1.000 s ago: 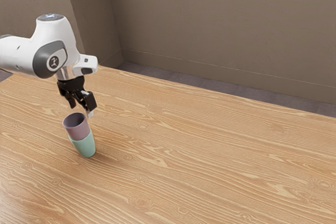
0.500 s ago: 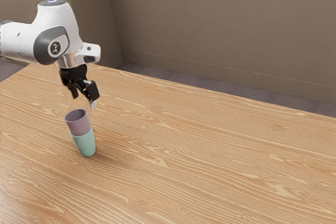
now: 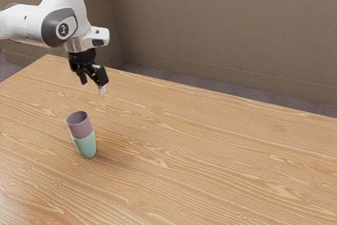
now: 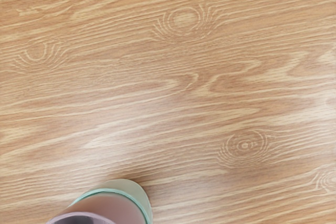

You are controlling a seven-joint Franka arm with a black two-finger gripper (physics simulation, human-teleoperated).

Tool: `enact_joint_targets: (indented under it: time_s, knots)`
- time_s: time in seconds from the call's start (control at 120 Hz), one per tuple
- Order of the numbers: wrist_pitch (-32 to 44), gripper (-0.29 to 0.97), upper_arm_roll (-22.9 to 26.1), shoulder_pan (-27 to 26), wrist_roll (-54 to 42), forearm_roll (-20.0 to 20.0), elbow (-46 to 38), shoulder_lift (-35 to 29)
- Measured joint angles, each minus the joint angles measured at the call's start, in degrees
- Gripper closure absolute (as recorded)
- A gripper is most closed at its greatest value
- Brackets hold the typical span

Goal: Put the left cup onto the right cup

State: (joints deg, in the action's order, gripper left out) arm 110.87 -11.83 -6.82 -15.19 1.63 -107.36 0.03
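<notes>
- Wrist view: purple cup [image 4: 86,214] is seen seated inside green cup [image 4: 137,198], just under the hand, with bare table [image 4: 184,77] beyond it.
- Exterior view, nearest: purple cup [image 3: 77,125] is nested in green cup [image 3: 84,144], its rim standing proud of the green one. The stack rests on the table [image 3: 210,146] toward the exterior view's left and leans slightly that way.
- Gripper [image 3: 93,85] is held well above the stack, toward the exterior view's right of it. The fingers are parted, nothing is gripped between them, and neither cup is touched.
- Change: one second ago the fingers were down at the purple cup's rim. Half a second ago they were lifted just clear. Now a wide gap is opened and the hand is carried up and back.
- The stack is left roughly where it was; neither cup is dragged along by the retreat.
- Judgement: release is done and the placement is taken as complete. Only the retreat remains.
- Risk: the slight lean is noted, but it is judged stable since the stack is holding unsupported.
- Farther back: arm [image 3: 47,22] is raised higher than before, in front of the wall [image 3: 221,19].
</notes>
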Motion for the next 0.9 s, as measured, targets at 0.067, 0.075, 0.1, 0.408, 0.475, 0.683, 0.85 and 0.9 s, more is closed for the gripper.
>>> enact_joint_targets:
  time_s: [0.067,0.075,0.1,0.408,0.475,0.683,0.85,0.9]
  knots:
    - [-0.56,0.00,0.28,0.15,0.01,-0.21,1.53,0.59]
    - [-0.63,0.00,0.30,0.15,0.01,-0.24,1.70,0.66]
    - [-0.88,0.00,0.34,0.13,0.01,-0.37,2.28,0.91]
    - [-5.87,0.00,0.41,-0.79,0.00,-2.27,12.56,5.43]
    - [-6.96,0.00,0.47,-0.77,0.01,-2.64,14.14,5.82]
    - [-10.00,0.00,1.02,-0.73,0.04,-3.66,16.91,5.86]
    - [-11.22,0.00,1.03,-0.68,0.16,-4.29,17.07,5.67]
    - [-11.42,0.00,1.02,-0.65,0.20,-4.36,17.07,5.64]
